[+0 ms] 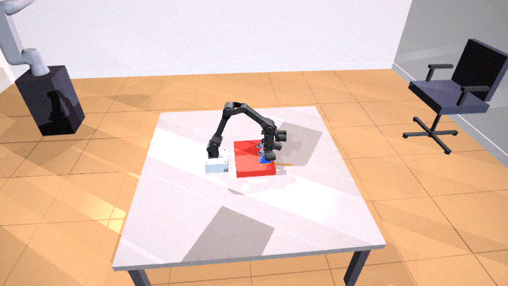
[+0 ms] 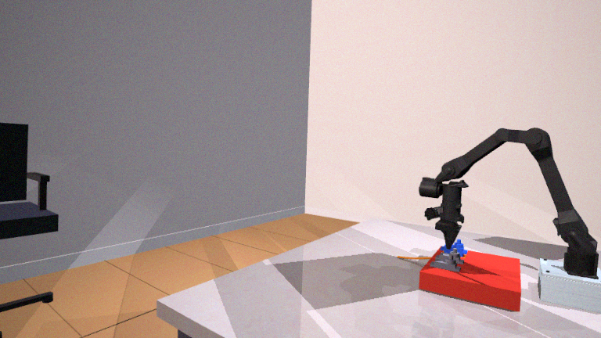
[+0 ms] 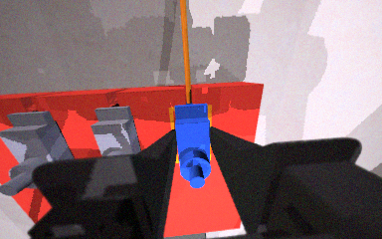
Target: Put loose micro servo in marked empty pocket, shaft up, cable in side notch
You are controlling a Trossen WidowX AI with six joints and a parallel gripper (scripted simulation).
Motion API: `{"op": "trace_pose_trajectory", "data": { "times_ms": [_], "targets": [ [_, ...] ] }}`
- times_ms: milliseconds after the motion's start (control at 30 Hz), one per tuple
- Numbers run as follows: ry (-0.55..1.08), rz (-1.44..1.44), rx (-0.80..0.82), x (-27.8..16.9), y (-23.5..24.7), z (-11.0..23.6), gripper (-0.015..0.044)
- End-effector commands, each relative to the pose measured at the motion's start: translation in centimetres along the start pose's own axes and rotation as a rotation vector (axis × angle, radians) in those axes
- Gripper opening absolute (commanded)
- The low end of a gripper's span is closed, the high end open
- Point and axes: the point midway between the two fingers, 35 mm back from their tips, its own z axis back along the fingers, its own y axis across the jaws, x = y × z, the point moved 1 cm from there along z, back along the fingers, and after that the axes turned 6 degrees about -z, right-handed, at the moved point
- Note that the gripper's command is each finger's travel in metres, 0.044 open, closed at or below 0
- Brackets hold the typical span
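My gripper [image 3: 192, 132] [image 1: 267, 157] [image 2: 449, 246] is shut on the blue micro servo [image 3: 192, 135] [image 1: 263, 160] [image 2: 458, 246]. The servo stands upright with its output shaft towards the wrist camera. It sits low at the red deck [image 3: 234, 107] [image 1: 249, 165] [image 2: 487, 278], over a pocket marked with a yellow outline [image 3: 172, 115] near the deck's edge. Its orange cable [image 3: 186, 50] [image 1: 286, 164] [image 2: 412, 257] runs straight out over the deck's edge onto the table. I cannot tell whether the ears touch the deck.
Two grey servos [image 3: 115, 133] [image 3: 32, 139] sit in the deck beside the blue one; they also show in the exterior view [image 2: 451, 261]. The arm's light grey base block [image 1: 216, 165] [image 2: 565, 289] stands next to the deck on the white table [image 1: 239, 222].
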Motion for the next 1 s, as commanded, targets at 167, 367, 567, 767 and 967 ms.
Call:
{"op": "trace_pose_trajectory", "data": {
  "times_ms": [167, 367, 567, 767, 967],
  "targets": [
    [0.005, -0.002, 0.002, -0.2, 0.1, -0.7, 0.0000],
    [0.005, -0.002, 0.002, -0.2, 0.1, -1.1, 0.0000],
    [0.005, -0.002, 0.002, 0.0, 0.0, -1.0, 0.0105],
    [0.004, -0.002, 0.002, 0.0, 0.0, -0.3, 0.0188],
    [0.005, -0.002, 0.002, -0.6, 0.0, 2.5, 0.0188]
  ]
}}
